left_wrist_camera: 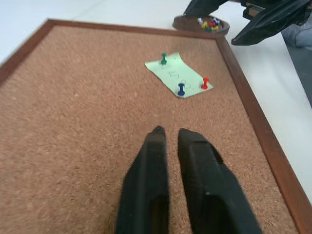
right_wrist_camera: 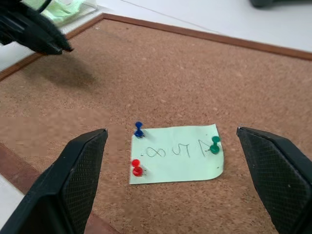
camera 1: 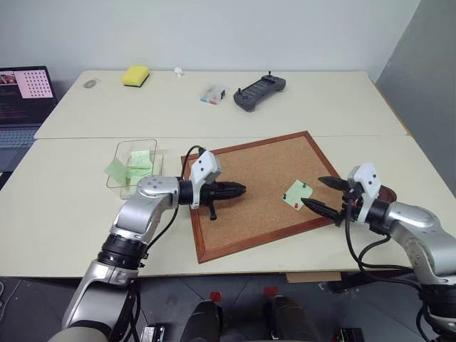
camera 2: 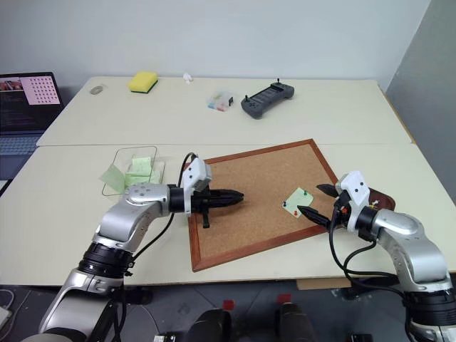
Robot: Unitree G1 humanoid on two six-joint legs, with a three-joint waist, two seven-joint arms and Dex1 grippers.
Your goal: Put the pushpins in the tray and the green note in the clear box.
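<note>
Right wrist view: green note (right_wrist_camera: 178, 153) flat, long axis crosswise.

left gripper (camera 1: 239, 190): jaws closed, empty | right gripper (camera 1: 322, 194): jaws wide apart

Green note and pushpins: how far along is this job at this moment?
Nothing looks done yet. The green note is pinned to the corkboard by three pushpins: green, red and blue. The open right gripper is lined up on the note, holding nothing; the left gripper is shut and empty over the board. Left: pins into the tray, note into the clear box.
</note>
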